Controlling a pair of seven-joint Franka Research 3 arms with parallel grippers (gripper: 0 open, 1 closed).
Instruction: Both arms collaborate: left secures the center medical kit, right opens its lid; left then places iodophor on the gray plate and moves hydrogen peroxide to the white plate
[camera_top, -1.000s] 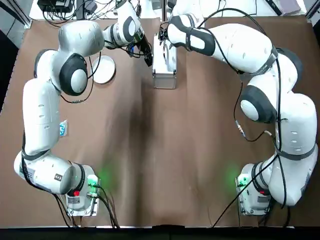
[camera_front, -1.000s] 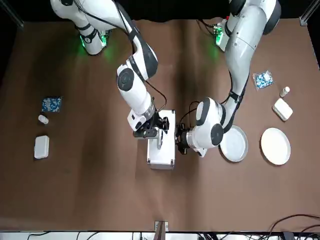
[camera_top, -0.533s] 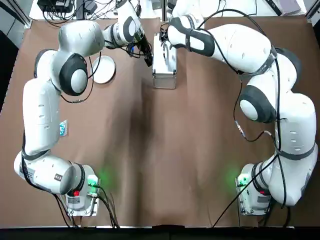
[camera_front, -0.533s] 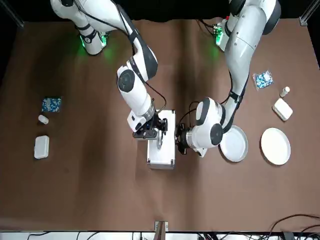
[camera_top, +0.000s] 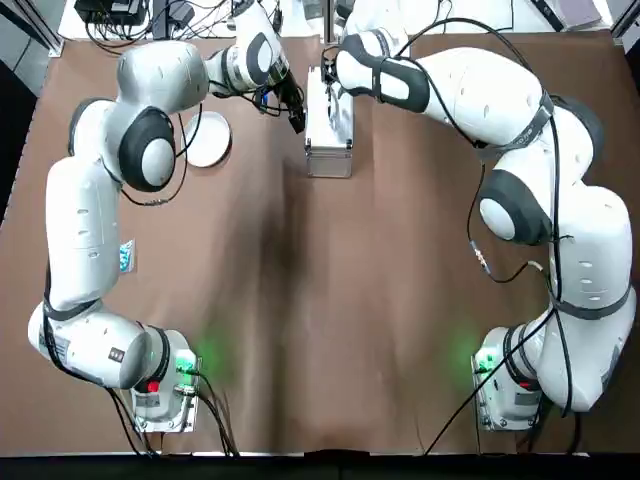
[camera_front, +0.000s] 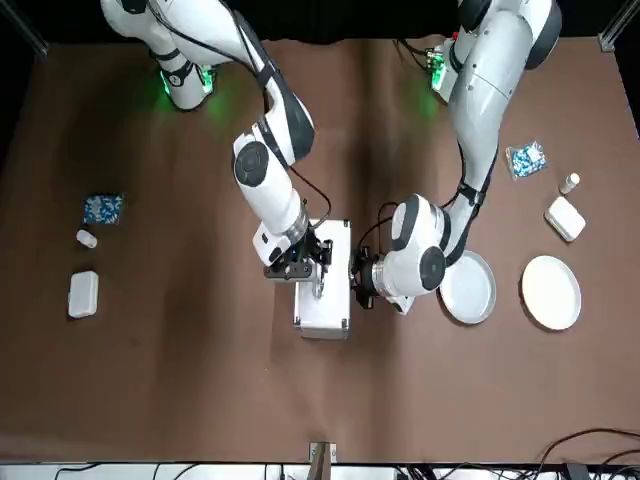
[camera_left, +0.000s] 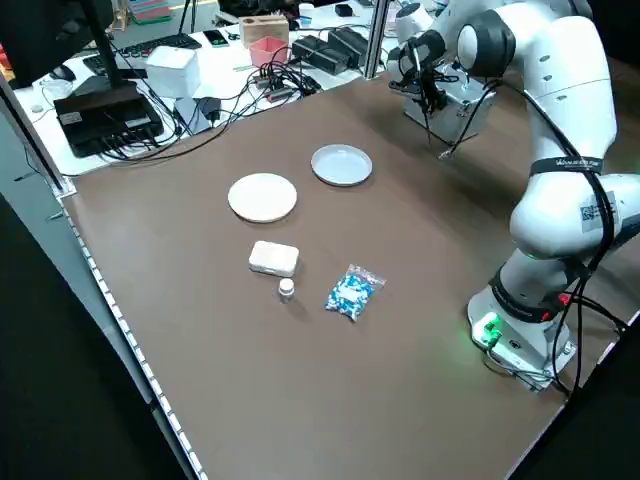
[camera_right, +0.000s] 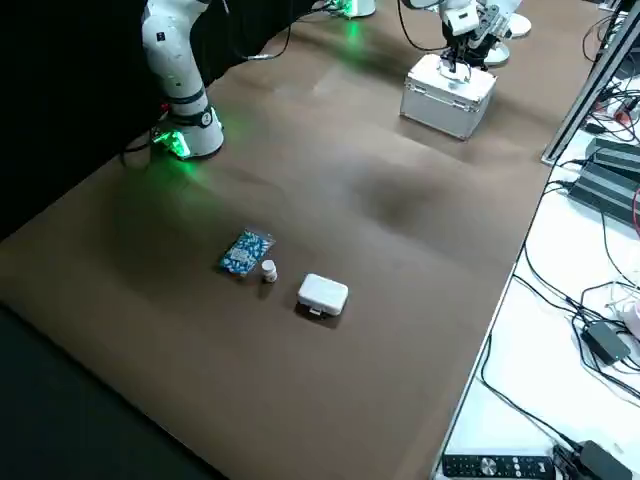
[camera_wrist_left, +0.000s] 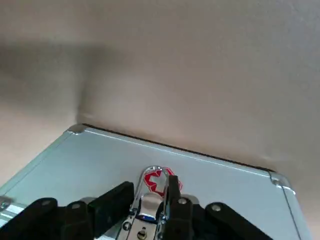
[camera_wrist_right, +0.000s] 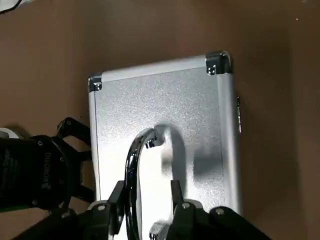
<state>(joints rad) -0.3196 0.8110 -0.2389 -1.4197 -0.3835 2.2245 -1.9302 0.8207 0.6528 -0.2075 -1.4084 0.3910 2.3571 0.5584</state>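
Right gripper (camera_front: 300, 262) shifted slightly along the medical kit (camera_front: 322, 280); kit unmoved, mid-desk.
Right gripper clasps the lid handle (camera_wrist_right: 136, 165); left gripper (camera_front: 358, 281) closed on the kit's side latch (camera_wrist_left: 150, 200).

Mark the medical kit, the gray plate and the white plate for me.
medical kit (camera_front: 322, 308): front view, on its top panel.
gray plate (camera_front: 468, 287): front view, on its bare centre.
white plate (camera_front: 551, 292): front view, on its flat middle.
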